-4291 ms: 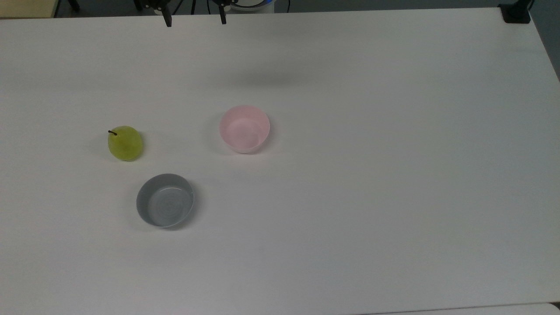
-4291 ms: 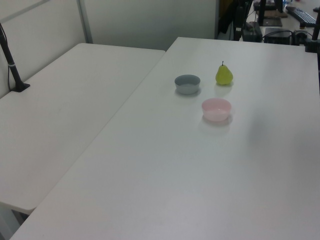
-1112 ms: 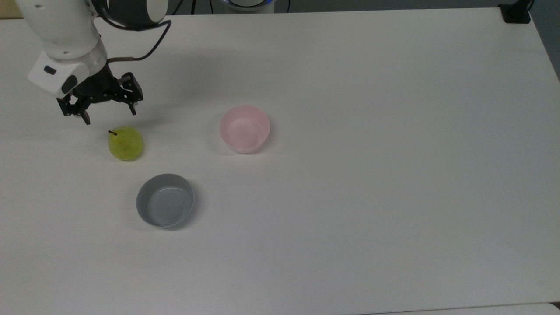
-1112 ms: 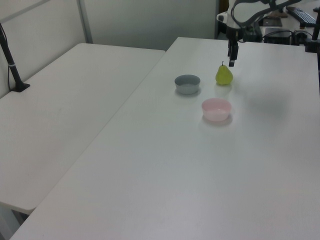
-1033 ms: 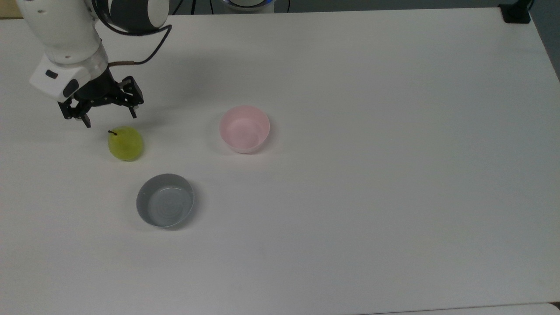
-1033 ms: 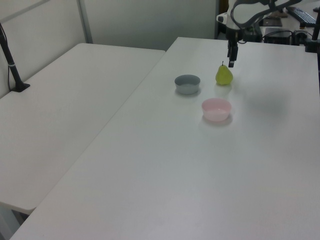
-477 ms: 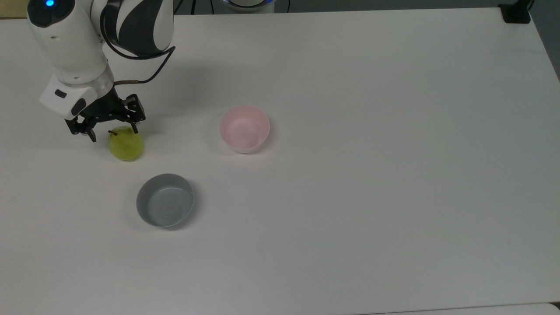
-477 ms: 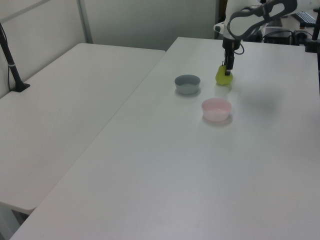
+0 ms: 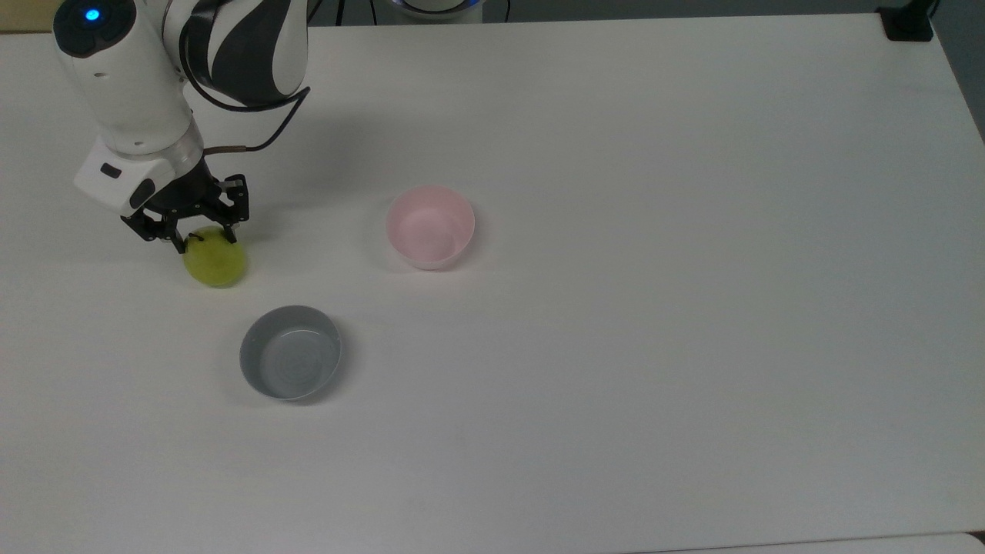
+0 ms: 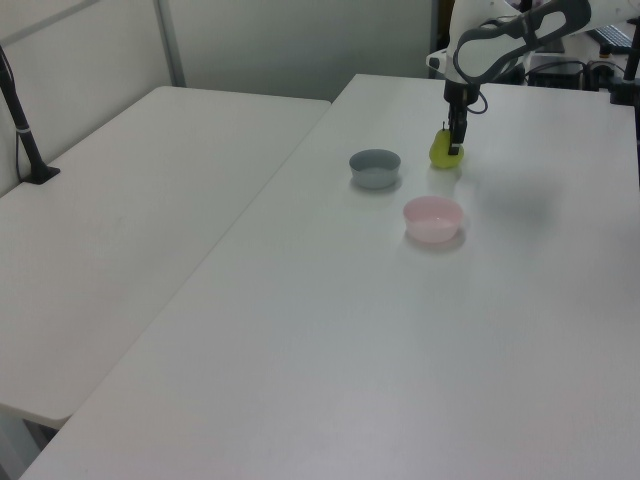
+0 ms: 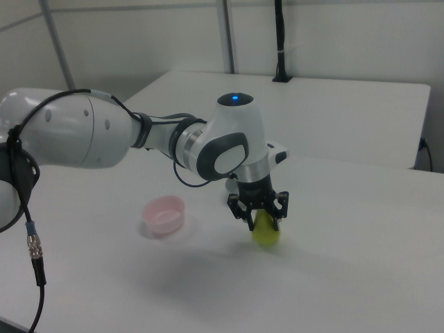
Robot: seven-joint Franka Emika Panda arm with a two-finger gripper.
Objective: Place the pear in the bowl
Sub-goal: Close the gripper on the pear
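The white table (image 9: 654,308) carries everything. The robot arm (image 9: 138,69) reaches down at the top view's far left, so that its tool points straight at the fruit from above. The bowl (image 9: 430,226), pale pink, stands open side up to the top view's right of the arm, well apart from it and ready to receive. A grey bowl (image 9: 290,352) sits nearer the camera in the top view. The pear (image 9: 215,262) rests on the table under the tool. The gripper (image 9: 206,238) has its fingers closed on both sides of the pear's upper part, already pressed on it, I judge; the lift comes next.
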